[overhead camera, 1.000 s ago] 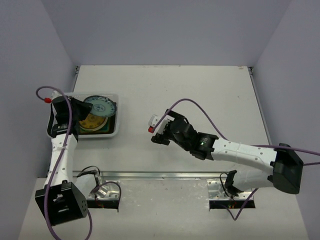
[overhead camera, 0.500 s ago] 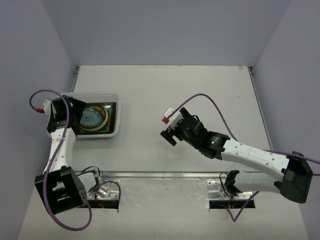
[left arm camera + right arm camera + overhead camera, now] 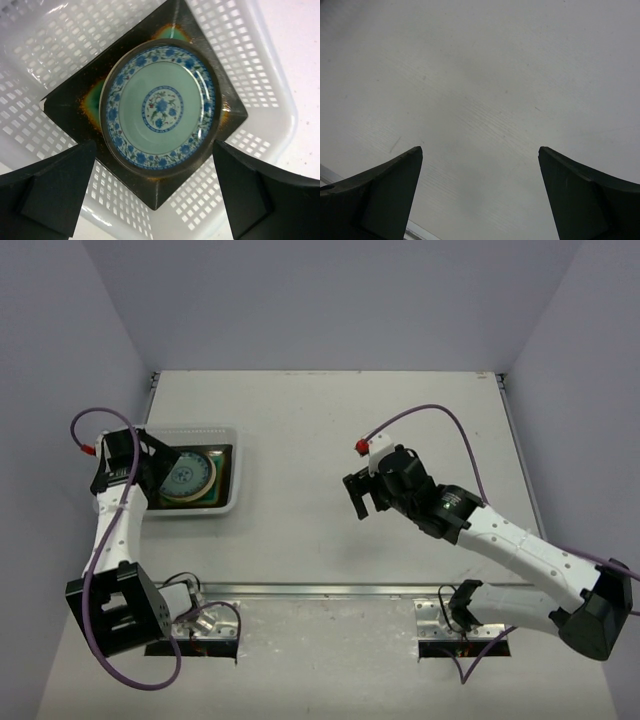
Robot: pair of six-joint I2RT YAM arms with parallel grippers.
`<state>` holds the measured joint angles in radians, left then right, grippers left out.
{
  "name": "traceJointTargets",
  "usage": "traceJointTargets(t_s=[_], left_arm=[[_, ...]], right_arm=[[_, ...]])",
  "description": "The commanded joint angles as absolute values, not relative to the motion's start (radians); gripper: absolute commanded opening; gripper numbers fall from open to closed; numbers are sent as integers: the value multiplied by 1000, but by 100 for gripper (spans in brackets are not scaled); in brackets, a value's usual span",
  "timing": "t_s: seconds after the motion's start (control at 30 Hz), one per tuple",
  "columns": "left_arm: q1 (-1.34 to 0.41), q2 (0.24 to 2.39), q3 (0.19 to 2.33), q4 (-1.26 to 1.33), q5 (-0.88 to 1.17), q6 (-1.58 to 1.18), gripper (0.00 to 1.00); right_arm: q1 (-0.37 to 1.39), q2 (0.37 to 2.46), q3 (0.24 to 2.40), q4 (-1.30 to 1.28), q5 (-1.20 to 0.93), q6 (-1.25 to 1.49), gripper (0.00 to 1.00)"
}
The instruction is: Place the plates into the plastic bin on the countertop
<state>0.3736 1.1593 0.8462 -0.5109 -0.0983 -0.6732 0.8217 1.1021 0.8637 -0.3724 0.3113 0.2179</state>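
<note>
Resting in plastic bin point(image 3: 257, 75), stacked plates point(image 3: 161, 105)

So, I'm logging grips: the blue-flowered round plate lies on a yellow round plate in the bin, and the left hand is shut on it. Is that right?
Not quite. The left hand is open, its fingers spread wide above the round plate, holding nothing; the left wrist view shows this. The plate does lie on the yellow round plate in the bin.
</note>
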Motion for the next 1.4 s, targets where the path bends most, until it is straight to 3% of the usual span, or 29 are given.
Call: traceJointTargets(t_s=[0.0, 0.17, 0.3, 0.47, 0.53, 0.73, 0.9, 1.37], left_arm=[[362, 1069, 935, -540, -65, -539, 100], [320, 1108, 936, -562, -7, -532, 100], [151, 1034, 951, -536, 39, -432, 100], [-276, 980, 1107, -697, -314, -418, 100], [-323, 921, 1126, -761, -425, -416, 100], [-325, 575, 1009, -726, -500, -242, 100], [-336, 413, 917, -691, -638, -249, 100], [-336, 350, 828, -603, -672, -280, 100]], right_arm=[[798, 1054, 957, -492, 374, 303, 99], [770, 1063, 987, -553, 349, 287, 99], [771, 985, 993, -580, 386, 293, 99], [770, 881, 1054, -718, 574, 326, 99], [770, 840, 1124, -827, 612, 360, 99], [770, 613, 1070, -920, 663, 314, 99], [770, 478, 1030, -967, 693, 293, 99], [770, 437, 928, -896, 740, 291, 99]])
